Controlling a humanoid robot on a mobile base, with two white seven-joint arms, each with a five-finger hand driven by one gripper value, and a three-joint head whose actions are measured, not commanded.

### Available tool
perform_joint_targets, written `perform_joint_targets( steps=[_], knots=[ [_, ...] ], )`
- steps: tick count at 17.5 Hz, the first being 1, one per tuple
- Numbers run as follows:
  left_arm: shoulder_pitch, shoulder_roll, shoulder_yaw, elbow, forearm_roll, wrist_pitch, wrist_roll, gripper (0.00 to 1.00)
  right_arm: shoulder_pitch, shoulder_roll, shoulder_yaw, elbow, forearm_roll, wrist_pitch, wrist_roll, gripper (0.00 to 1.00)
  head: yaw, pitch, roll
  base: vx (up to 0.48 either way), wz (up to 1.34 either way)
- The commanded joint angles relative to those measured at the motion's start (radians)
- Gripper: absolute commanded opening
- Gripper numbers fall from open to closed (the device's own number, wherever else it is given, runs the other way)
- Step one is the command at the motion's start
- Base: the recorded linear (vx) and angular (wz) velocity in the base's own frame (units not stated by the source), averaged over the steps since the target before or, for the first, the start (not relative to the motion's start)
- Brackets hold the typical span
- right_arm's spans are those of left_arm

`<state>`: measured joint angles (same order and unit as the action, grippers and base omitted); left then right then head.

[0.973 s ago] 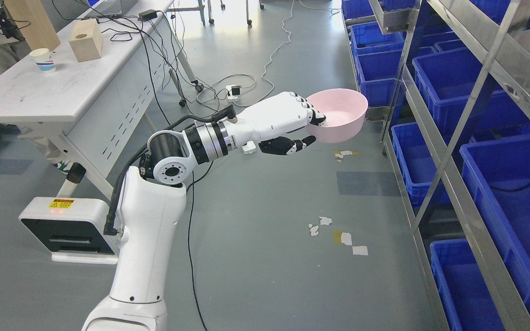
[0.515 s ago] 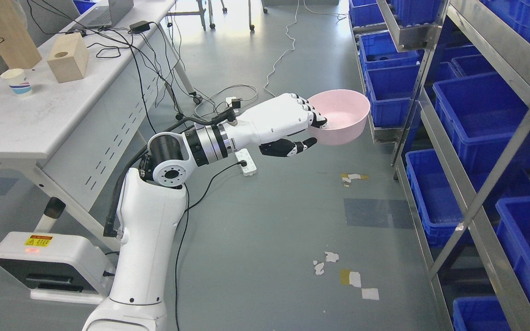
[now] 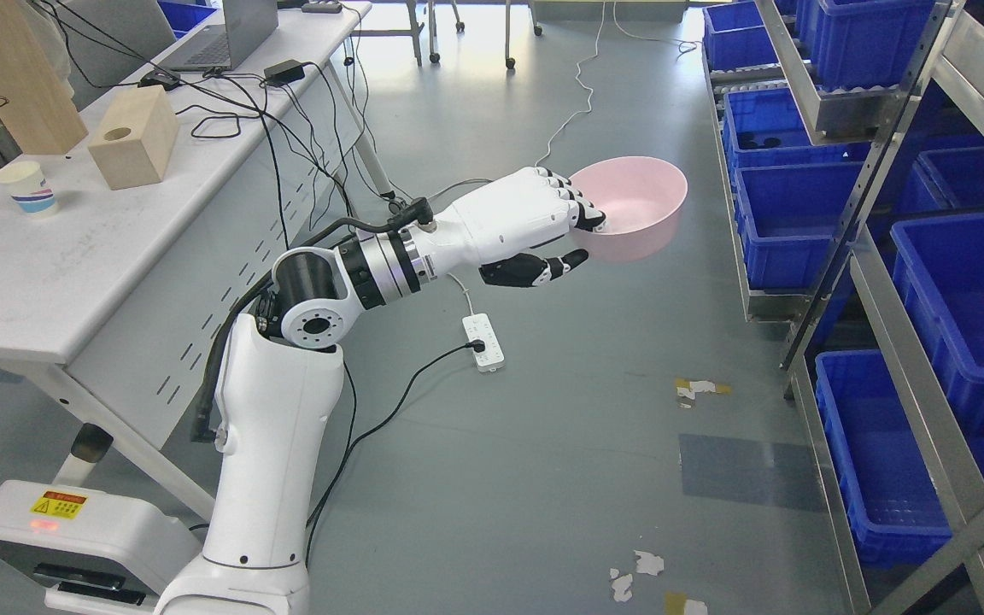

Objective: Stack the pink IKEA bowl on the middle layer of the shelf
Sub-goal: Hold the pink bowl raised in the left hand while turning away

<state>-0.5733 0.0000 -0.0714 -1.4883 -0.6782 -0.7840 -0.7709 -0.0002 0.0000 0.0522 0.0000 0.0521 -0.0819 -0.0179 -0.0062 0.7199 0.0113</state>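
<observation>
**Bowl in hand, shelf sliding off to the right**

Since the earlier frames the whole view is shifting: floor, table and shelf are all sliding across the picture, so your camera/base is moving, not the things. Arm and bowl are sitting at nearly the same spot in frame, the grasp looking unchanged.

Near to far: your left arm is coming up from the bottom left, elbow bent, forearm reaching right. The left hand is pinching the pink bowl at its near-left rim, fingers hooking over into the inside, thumb underneath against the outer wall. The bowl is hanging over open floor, mouth up, roughly level. The right arm is not showing at all.

The relation you are working with: the shelf is lying to the right of the bowl, well apart, with floor between. The bowl is sticking out on the hand's far-right side, so it is leading toward the shelf.

In the way: slanted steel uprights and blue bins filling the levels; no bowl stack on the shelf is visible here. You are probably needing to get closer first.

Further off: a power strip on the floor under the forearm, the white table at left with a paper cup and a wooden block.
</observation>
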Motion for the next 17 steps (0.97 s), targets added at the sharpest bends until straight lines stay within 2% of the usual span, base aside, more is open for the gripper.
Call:
perform_joint_targets(
  steps=[1, 10, 17],
  knots=[
    [0.001, 0.017, 0.007, -0.001, 0.000, -0.001, 0.002, 0.02, 0.003, -0.017, 0.000, -0.017, 0.000, 0.001, -0.001, 1.00, 0.0000, 0.000, 0.000, 0.335, 0.13],
    [0.001, 0.017, 0.008, -0.003, 0.002, -0.001, 0.013, 0.03, 0.005, -0.017, 0.000, -0.017, 0.000, 0.001, -0.001, 1.00, 0.0000, 0.000, 0.000, 0.191, -0.02],
    [0.000, 0.017, 0.001, -0.003, 0.011, -0.001, 0.027, 0.03, 0.005, -0.017, 0.000, -0.017, 0.000, 0.001, -0.001, 1.00, 0.0000, 0.000, 0.000, 0.104, -0.16]
  ],
)
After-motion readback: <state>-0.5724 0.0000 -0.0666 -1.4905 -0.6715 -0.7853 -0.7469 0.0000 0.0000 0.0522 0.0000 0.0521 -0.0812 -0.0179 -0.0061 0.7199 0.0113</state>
